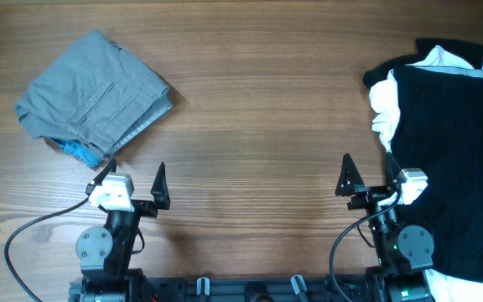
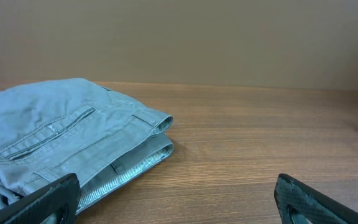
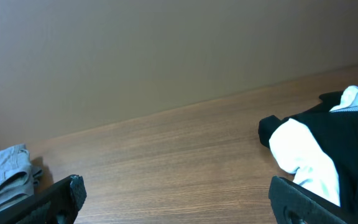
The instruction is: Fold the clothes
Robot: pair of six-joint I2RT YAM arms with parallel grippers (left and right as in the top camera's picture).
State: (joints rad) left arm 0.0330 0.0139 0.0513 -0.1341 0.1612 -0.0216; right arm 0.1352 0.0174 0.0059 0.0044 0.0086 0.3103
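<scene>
Bare table (image 1: 258, 92) is stretching open through the middle, near to far, giving either gripper room to pass. The folded grey shorts (image 1: 95, 94), with a light-blue piece (image 1: 78, 151) poking out beneath, are blocking the far left just beyond the left gripper (image 1: 135, 174). The black garment (image 1: 459, 159) and white garment (image 1: 384, 113) are crowding the right side beside the right gripper (image 1: 367, 172).

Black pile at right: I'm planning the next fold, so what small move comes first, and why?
Probably reach the open right end effector toward the black garment: it lies spread, unfolded, beside it, while the grey shorts already look folded.
</scene>
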